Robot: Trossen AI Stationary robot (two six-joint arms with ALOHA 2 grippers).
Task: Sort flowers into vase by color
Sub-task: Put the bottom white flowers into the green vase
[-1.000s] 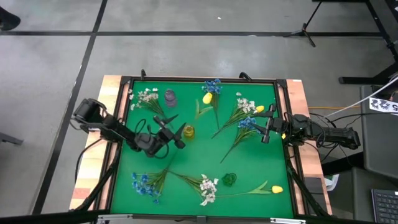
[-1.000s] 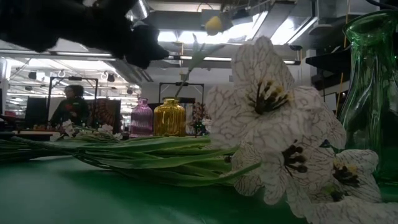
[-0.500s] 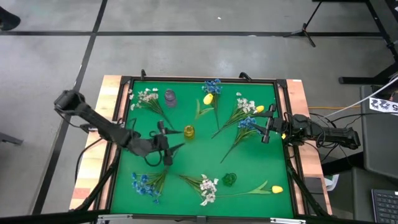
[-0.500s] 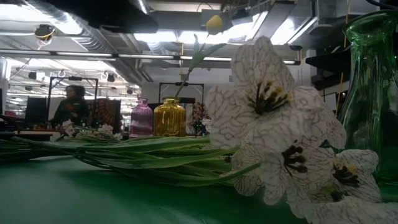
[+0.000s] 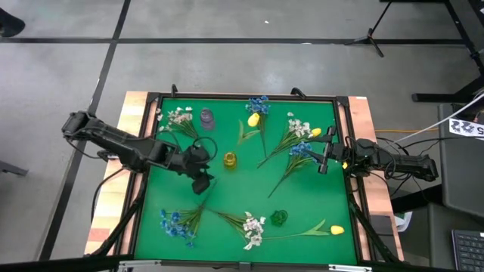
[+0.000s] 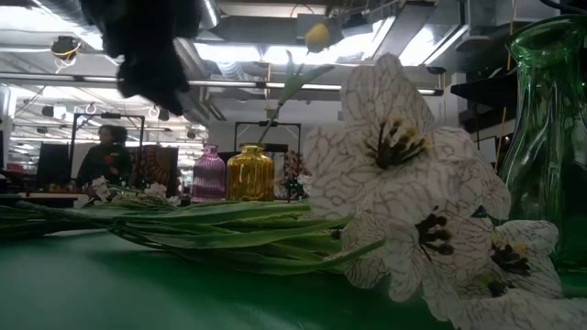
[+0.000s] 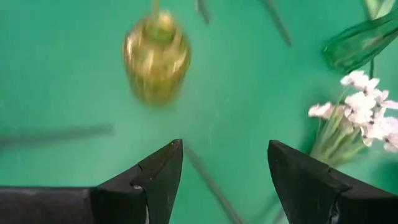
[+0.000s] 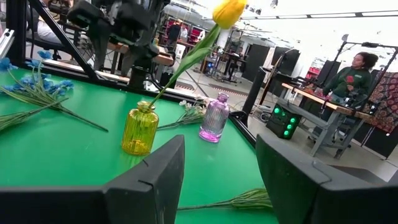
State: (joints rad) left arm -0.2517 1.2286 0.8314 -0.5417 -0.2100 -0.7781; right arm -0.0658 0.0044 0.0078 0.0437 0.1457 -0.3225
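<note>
Yellow vase (image 5: 229, 159) holds one tulip; my left claw (image 5: 201, 183) hangs open at its seven o'clock, right claw (image 5: 324, 161) open. Loose flowers (image 5: 253, 229) around the worktop (image 5: 227, 200) look light, floppy: I'd pinch mid-stem

No legible text, label, brand or number is seen anywhere except printed digits on a white sheet (image 5: 466, 127) beside the worktop.
</note>
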